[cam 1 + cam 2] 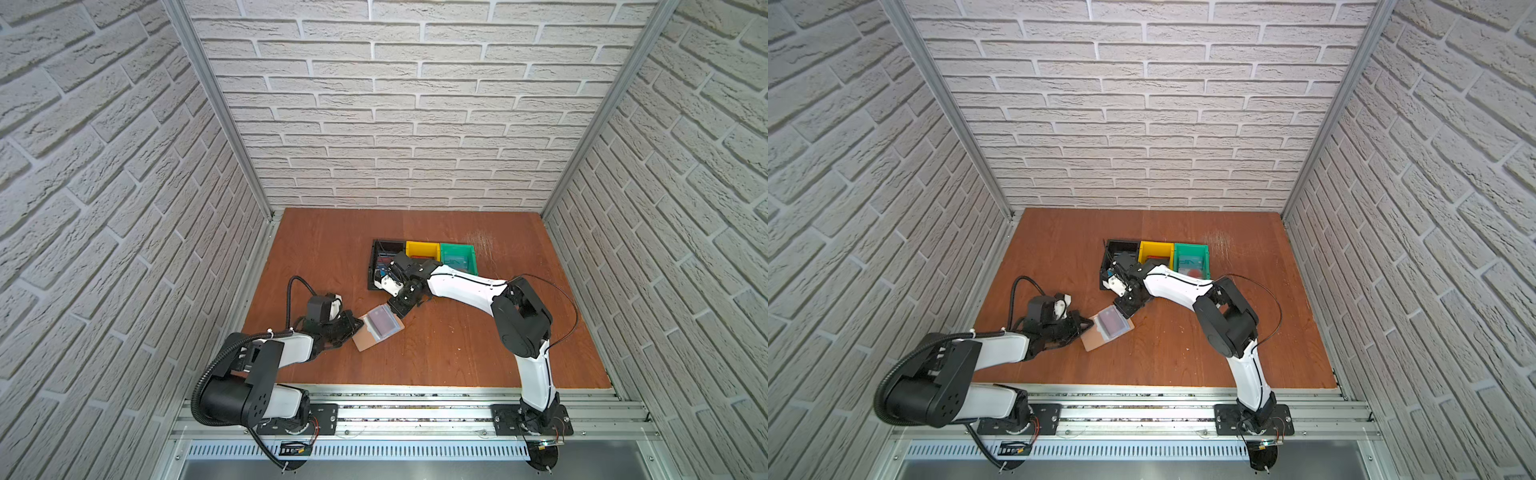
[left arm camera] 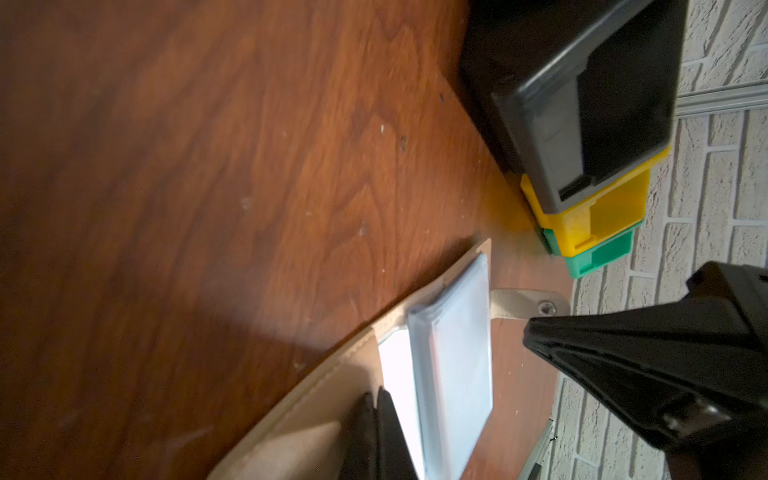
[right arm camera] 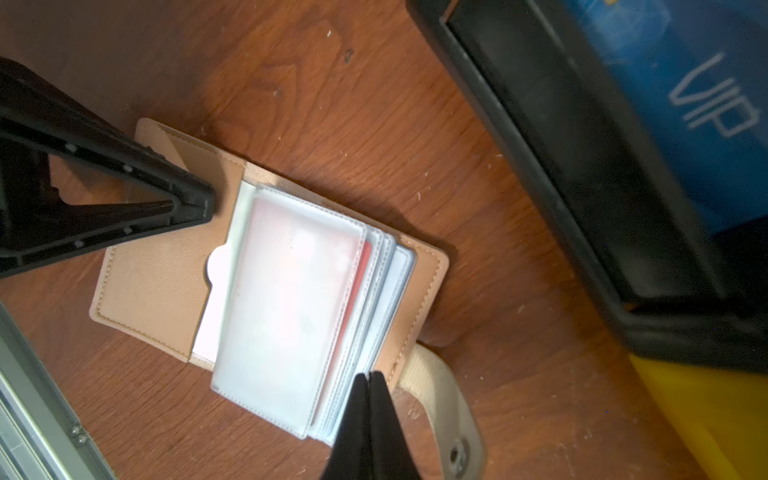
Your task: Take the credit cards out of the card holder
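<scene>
On the desk, both arms stretch low toward the open card holder, which lies flat left of centre with its long axis slanting between them. The left claw, pressed together, rests on the tan cover. The right claw, likewise pressed together, meets the edge of the clear sleeves.

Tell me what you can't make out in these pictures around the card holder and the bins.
- The card in the card holder's top sleeve: right wrist view, frosted plastic and glare blur it.
- Blue VIP card: same view, cut off by the edge.
- Black bin's contents: both top views, the right arm covers them.
- Whether the right tool pinches a sleeve: its own tips hide the contact.
</scene>
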Controlling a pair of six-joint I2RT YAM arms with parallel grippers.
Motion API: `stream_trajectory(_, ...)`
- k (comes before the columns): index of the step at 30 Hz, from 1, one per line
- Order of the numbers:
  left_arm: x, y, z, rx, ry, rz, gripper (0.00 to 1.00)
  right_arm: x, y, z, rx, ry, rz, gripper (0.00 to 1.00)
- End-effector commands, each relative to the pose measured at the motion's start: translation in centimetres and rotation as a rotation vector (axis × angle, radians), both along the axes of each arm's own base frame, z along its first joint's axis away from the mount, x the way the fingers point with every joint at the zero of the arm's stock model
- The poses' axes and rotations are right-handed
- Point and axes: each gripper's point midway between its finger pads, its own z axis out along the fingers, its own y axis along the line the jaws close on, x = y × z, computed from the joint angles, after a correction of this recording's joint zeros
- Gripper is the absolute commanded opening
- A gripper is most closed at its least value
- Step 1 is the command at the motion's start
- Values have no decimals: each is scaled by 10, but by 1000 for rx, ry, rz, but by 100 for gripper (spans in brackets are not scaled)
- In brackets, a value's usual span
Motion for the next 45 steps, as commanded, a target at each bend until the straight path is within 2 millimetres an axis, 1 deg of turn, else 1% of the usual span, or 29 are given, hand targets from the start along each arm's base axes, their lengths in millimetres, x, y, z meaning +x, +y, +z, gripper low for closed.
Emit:
stream_trajectory(1, -13, 8, -18, 42, 54, 10, 0, -5, 8, -4, 19, 20, 14, 6)
stream_trajectory(4, -13, 8, -18, 42, 55, 11, 0, -8, 11, -4, 24, 21, 21, 6)
stream_trajectory(11, -13, 8, -17, 40, 53, 9, 0, -13, 15, -11, 30, 46, 30, 6)
stream_trajectory(19, -14, 8, -17, 40, 50, 11, 0, -17, 12, -33, -8, 76, 28, 6)
stream_trajectory(22, -14, 9, -17, 40, 49, 12, 0, -18, 10, -38, -16, 84, 26, 6)
stream_trajectory(26, -15, 9, -18, 42, 54, 13, 0, -19, 8, -41, -24, 83, 25, 6)
stream_trajectory(32, -14, 10, -15, 30, 49, 13, 0, -20, 8, -38, -23, 81, 28, 6)
stream_trajectory(33, -13, 10, -11, 15, 45, 17, 0, -21, 7, -37, -24, 82, 28, 6)
stream_trajectory(35, -9, 11, 2, -29, 18, 27, 0, -21, 8, -37, -23, 83, 27, 6)
stream_trajectory(37, -3, 13, 21, -50, -23, 34, 0, -22, 9, -35, -13, 88, 27, 5)
stream_trajectory(40, 1, 20, 48, 1, -70, 26, 0, -23, 13, -32, 8, 93, 31, 6)
stream_trajectory(42, 1, 25, 63, 36, -100, 29, 0, -24, 17, -29, 17, 90, 34, 5)
stream_trajectory(45, -2, 30, 73, 40, -125, 45, 0, -25, 20, -26, 26, 88, 41, 6)
